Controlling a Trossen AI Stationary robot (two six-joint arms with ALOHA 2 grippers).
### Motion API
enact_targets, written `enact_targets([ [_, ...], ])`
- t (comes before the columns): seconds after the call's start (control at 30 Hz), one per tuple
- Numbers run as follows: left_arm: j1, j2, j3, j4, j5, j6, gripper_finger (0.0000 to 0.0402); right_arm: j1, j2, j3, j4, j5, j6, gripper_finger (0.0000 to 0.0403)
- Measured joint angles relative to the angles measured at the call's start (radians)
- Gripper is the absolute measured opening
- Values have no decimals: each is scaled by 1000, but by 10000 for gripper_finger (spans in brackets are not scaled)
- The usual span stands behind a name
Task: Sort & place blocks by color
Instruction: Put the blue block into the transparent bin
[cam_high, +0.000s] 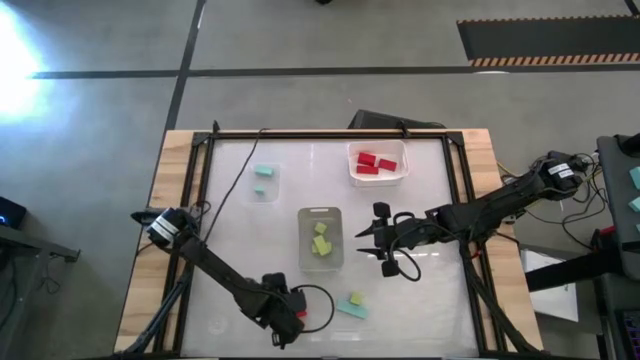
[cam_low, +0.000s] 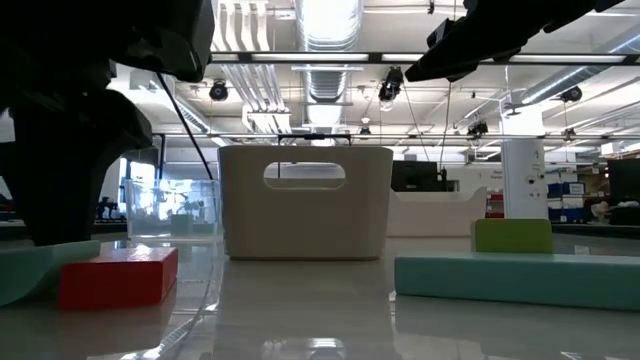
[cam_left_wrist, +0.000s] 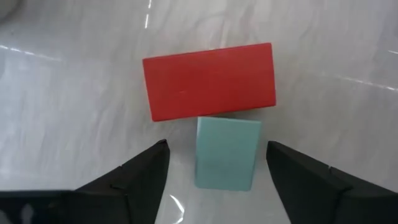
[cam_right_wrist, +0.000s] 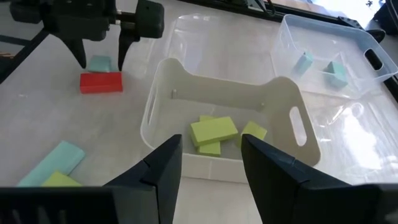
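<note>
we find a red block (cam_left_wrist: 209, 80) and a teal block (cam_left_wrist: 227, 152) touching near the table's front edge, the teal one between the left gripper (cam_left_wrist: 217, 180)'s spread fingers, ungripped. three yellow-green blocks (cam_right_wrist: 213, 131) lie in the middle tray (cam_right_wrist: 163, 93). the right gripper (cam_right_wrist: 211, 165) hovers beside that tray, fingers apart, holding nothing.

Bright, even overhead light fills the scene. A blown-out glare patch whitens the floor (cam_high: 15, 45) at the high view's upper left. The glossy table (cam_left_wrist: 74, 74) carries streaky reflections (sharpest in the left wrist view). In the low view, ceiling lights (cam_low: 330, 20) backlight the arms into silhouettes.
</note>
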Motion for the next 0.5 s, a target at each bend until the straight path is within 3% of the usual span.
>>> enact_targets([
  [0.37,0,0,-4,-1,9,16,117,0,0,-9,0,0,18,157],
  [0.5,0,-7,-4,-8,54,17,113,0,0,-13,0,0,18,157],
])
